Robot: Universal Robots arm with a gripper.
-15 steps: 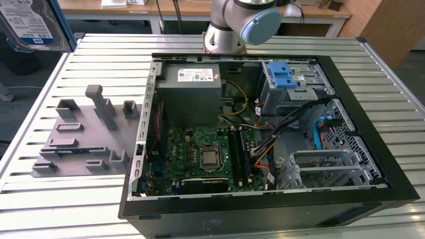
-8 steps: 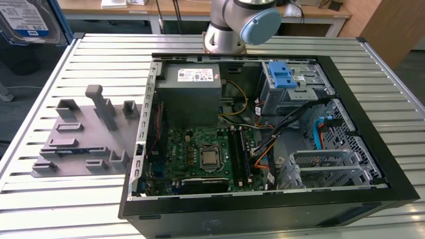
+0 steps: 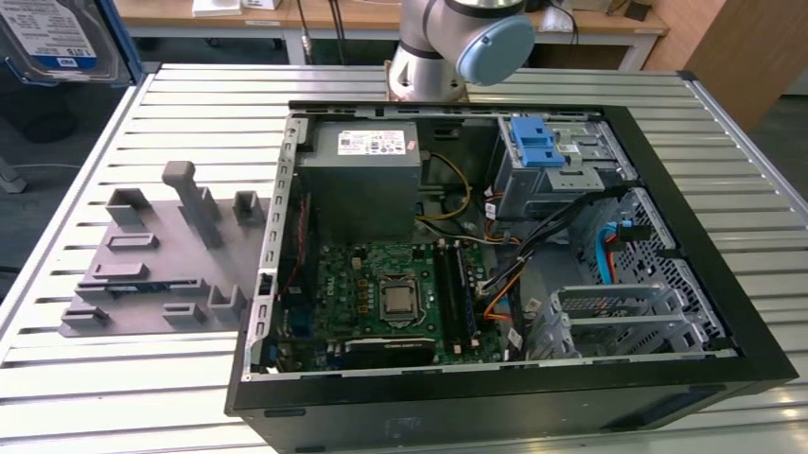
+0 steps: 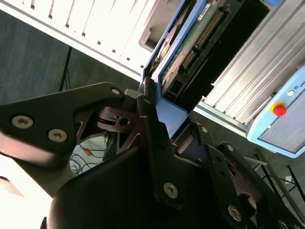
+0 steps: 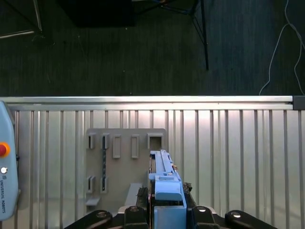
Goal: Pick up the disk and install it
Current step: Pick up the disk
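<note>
While hanging over slatted table (image 5: 238,157), jaws pinch disk (image 5: 163,174) edge-on; grey fixture plate (image 5: 126,157) lies beneath.

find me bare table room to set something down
In the exterior view, bare table slats lie beyond the grey fixture plate and in front of it. The open computer case is crowded with motherboard and cables. The end effector holds the disk.

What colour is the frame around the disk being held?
The disk's frame is blue, clearest in the first wrist view.
</note>
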